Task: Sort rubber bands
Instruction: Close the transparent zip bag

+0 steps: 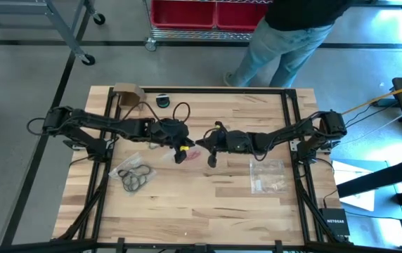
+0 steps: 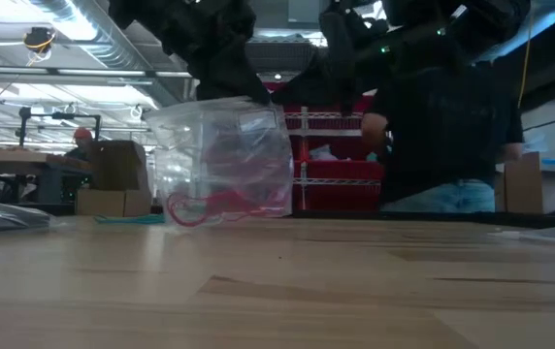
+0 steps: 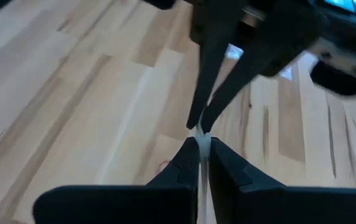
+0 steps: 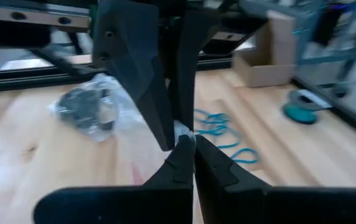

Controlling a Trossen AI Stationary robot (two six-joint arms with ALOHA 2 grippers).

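Observation:
A clear plastic zip bag (image 2: 221,155) with red rubber bands (image 2: 221,206) inside stands at the table's middle, its bottom on the wood. My left gripper (image 3: 201,148) and my right gripper (image 4: 193,142) meet tip to tip over it, each shut on the bag's top edge. Black rubber bands (image 1: 136,176) lie in another clear bag at the left front. Loose teal rubber bands (image 4: 220,134) lie on the wood toward the far side. My left gripper pinches the bag's thin top edge (image 3: 201,138) between its two fingers, coming from the table's left and slanting down. The bag hangs below, its bottom on the table. My right gripper pinches the same top edge (image 4: 185,132) between its two fingers, coming nearly level from the table's right. Its fingertips stand right against the left gripper's.
A third clear bag (image 1: 267,176) lies at the right front. A cardboard box (image 1: 126,92) and a dark round roll (image 1: 162,100) stand at the far edge. A person (image 1: 285,35) stands beyond the table's far side.

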